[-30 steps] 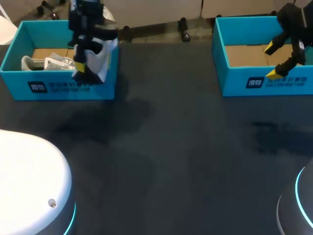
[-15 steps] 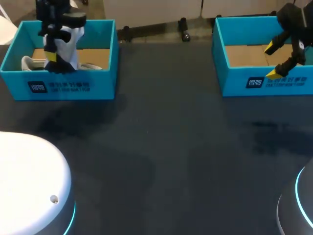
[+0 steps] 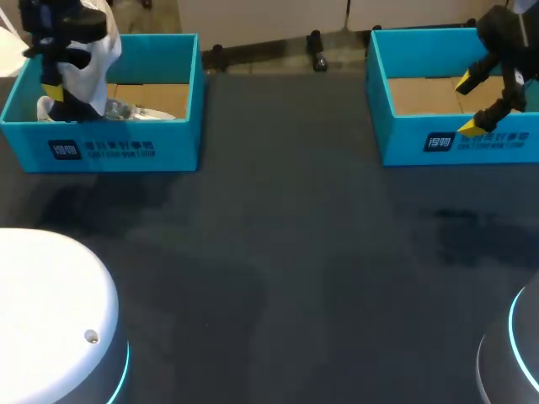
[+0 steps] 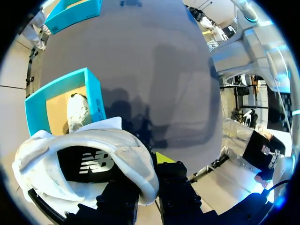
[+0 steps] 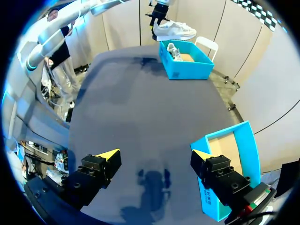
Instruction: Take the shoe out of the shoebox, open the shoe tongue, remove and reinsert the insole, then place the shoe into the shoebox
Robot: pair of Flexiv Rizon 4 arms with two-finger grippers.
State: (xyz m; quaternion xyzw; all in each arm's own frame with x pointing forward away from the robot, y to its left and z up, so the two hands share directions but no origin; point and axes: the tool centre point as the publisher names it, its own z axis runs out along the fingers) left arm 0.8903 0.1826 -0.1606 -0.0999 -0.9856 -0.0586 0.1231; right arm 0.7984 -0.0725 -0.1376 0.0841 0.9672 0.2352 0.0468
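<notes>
Left gripper [image 3: 52,89] is clamped on the white shoe [image 3: 88,61], high over the left shoebox [image 3: 126,145], with a second shoe [image 4: 77,112] inside. Only the set-down looks left, I'd judge. Right gripper [image 3: 468,106] gapes wide over the right shoebox [image 3: 438,141].

Your left arm comes in at the far left, its left gripper [image 3: 59,89] pointing down and clamped on the shoe [image 3: 94,66]. Your right arm sits far right, its right gripper [image 3: 469,105] spread wide.
</notes>
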